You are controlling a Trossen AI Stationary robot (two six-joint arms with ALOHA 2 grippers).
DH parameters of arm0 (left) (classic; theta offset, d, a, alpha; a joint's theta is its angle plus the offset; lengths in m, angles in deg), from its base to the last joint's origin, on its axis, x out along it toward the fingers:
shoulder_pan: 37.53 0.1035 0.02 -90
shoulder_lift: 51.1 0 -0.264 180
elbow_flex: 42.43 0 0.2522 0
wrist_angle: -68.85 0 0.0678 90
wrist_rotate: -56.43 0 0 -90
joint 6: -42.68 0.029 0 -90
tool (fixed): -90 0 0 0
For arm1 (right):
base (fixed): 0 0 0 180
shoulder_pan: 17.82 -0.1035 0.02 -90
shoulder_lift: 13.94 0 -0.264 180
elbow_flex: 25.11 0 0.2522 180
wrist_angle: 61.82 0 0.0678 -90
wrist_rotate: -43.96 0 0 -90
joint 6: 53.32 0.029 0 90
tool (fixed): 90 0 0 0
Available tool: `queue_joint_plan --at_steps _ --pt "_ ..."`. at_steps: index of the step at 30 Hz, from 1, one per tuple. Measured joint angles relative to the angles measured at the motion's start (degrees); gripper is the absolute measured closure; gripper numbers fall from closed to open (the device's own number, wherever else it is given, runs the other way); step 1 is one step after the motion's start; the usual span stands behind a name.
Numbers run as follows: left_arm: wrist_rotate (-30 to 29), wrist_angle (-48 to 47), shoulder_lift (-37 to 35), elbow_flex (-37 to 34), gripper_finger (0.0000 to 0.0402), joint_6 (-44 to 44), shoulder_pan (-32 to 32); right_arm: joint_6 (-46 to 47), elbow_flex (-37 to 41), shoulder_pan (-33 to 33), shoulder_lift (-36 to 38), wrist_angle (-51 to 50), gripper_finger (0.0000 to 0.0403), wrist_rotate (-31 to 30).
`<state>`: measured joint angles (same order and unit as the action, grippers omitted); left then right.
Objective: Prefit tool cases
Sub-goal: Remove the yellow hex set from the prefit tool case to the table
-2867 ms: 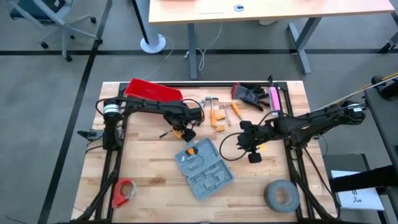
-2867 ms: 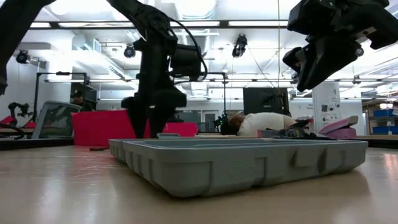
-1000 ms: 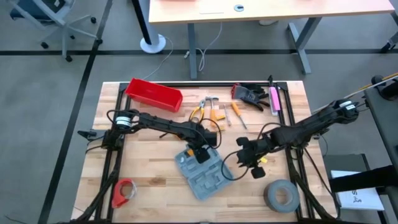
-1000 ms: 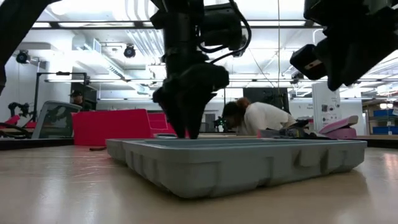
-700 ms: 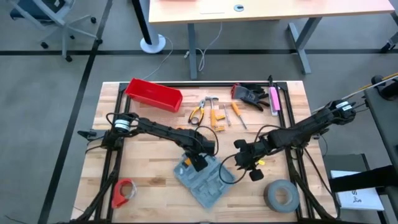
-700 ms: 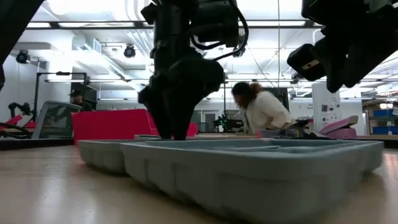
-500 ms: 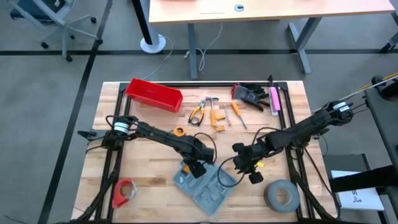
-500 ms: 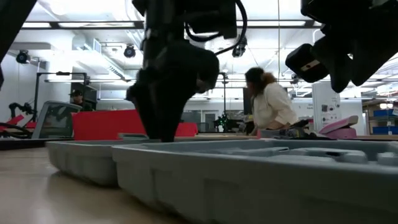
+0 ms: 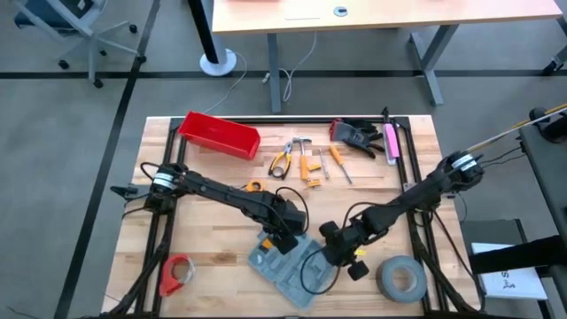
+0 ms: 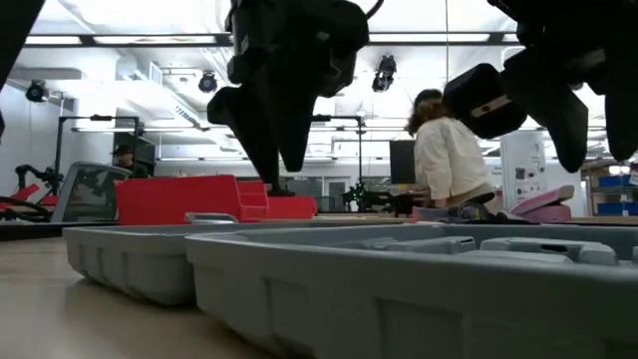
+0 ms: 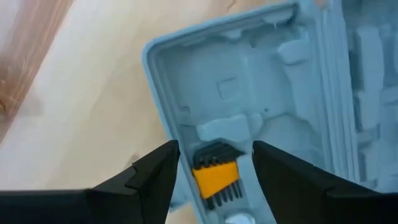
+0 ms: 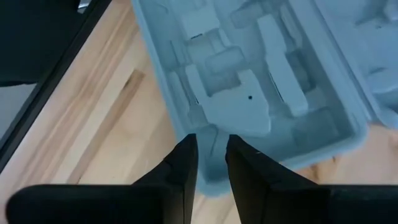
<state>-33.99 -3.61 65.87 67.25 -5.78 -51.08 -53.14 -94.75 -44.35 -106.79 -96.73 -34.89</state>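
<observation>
- One tool case (image 9: pixel 291 264), lying open and flat on the wooden table (image 9: pixel 213 199), front-centre, between the two arms.
- Left gripper (image 11: pixel 214 165) sits over the case's left half, fingers spread either side of a yellow-and-black hex key set (image 11: pixel 215 177) lying in a recess; not clearly pinching it.
- Right gripper (image 12: pixel 211 155) is at the case's right edge, fingers narrowly apart over the rim; can't tell if they grip it.
- Case looks like light, stiff moulded plastic, smooth, likely to slide on wood; best taken by a rim or outer corner, not the recess ribs.
- Count: one case, one red bin (image 9: pixel 219 135), one grey tape roll (image 9: pixel 400 278), one red tape roll (image 9: pixel 175 274).
- Loose tools at the back: too small to count.
</observation>
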Motion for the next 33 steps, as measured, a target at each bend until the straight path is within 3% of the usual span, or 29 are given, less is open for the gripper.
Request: queue_joint_plan --at_steps 9,17,22,33 --pt "-3.0 0.0 -0.2 0.0 0.0192 -0.5 -3.3 -0.1 2.8 -0.4 -2.5 7.0 0.0341 -0.8" --pt "-3.1 -0.7 -0.2 -0.6 0.0205 -3.5 -4.9 0.1 5.0 0.2 -3.0 7.0 0.0353 -3.8" --pt "-2.5 -0.7 -0.2 -1.0 0.0211 -5.0 -6.0 0.2 6.3 1.8 -2.9 7.3 0.0346 -6.6" --pt "-2.3 -0.5 -0.2 -1.6 0.0214 -7.7 -7.4 -3.2 6.9 8.9 -2.8 6.2 0.0347 -6.6"
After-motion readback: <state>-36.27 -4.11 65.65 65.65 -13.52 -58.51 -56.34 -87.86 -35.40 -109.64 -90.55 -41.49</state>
